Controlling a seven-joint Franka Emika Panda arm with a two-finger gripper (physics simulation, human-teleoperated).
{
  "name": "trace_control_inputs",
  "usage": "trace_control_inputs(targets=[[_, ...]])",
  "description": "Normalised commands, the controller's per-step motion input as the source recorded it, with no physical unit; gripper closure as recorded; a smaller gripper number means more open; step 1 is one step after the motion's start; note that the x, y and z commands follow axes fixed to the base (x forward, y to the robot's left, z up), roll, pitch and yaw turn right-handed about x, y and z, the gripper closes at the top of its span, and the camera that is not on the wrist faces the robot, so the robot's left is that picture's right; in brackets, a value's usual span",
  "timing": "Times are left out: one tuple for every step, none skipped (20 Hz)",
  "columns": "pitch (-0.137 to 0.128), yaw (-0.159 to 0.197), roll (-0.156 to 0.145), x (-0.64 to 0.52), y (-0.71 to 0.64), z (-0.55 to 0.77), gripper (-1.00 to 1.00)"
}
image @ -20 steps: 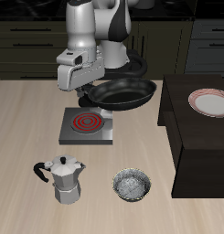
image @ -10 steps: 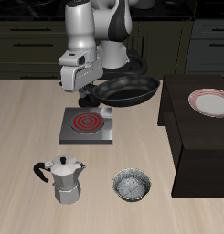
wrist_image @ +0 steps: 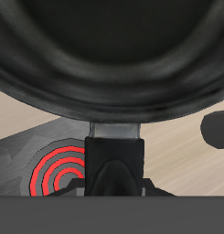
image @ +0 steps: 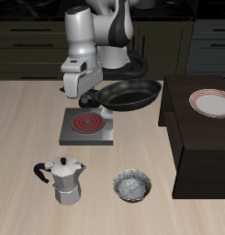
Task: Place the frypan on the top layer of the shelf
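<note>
The black frypan (image: 129, 93) hangs in the air above the light wooden counter, between the burner plate and the shelf. My gripper (image: 89, 97) is shut on its handle, which is mostly hidden under the hand. In the wrist view the pan (wrist_image: 104, 55) fills most of the frame and its handle (wrist_image: 115, 155) runs back between my fingers. The dark brown shelf (image: 198, 138) stands beside the pan, its flat top a little below the pan's level.
A grey burner plate with red rings (image: 87, 125) lies under my gripper; it also shows in the wrist view (wrist_image: 58, 169). A moka pot (image: 65, 178) and a speckled bowl (image: 132, 186) stand near the front edge. A pink-rimmed plate (image: 211, 101) sits on the shelf top.
My gripper has carried the frypan a little closer to the shelf. Nothing else has moved.
</note>
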Motion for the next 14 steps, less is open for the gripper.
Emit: trace_control_inputs(targets=[[0.042, -0.144, -0.027, 0.01, -0.05, -0.15, 1.0], [0.064, 0.171, 0.044, 0.08, -0.01, -0.48, 1.0], [0.013, -0.046, -0.048, 0.14, -0.15, -0.15, 1.0], [0.03, 0.017, 0.017, -0.04, 0.02, -0.16, 1.0], [0.026, 0.119, 0.057, 0.05, -0.03, -0.21, 1.0], [-0.007, -0.05, -0.025, 0.1, -0.06, -0.01, 1.0], [0.023, 0.045, -0.011, -0.03, 0.01, -0.2, 1.0], [0.02, 0.067, 0.014, 0.03, 0.0, -0.17, 1.0], [-0.017, 0.088, 0.015, 0.06, -0.02, -0.11, 1.0], [0.045, -0.075, -0.018, 0.0, -0.03, -0.12, 1.0], [0.021, 0.14, -0.018, 0.22, -0.09, -0.42, 1.0], [0.01, 0.039, -0.002, 0.06, -0.02, -0.12, 1.0], [0.007, -0.007, -0.025, 0.15, -0.09, -0.09, 1.0], [0.0, 0.159, 0.007, 0.09, -0.02, -0.26, 1.0]])
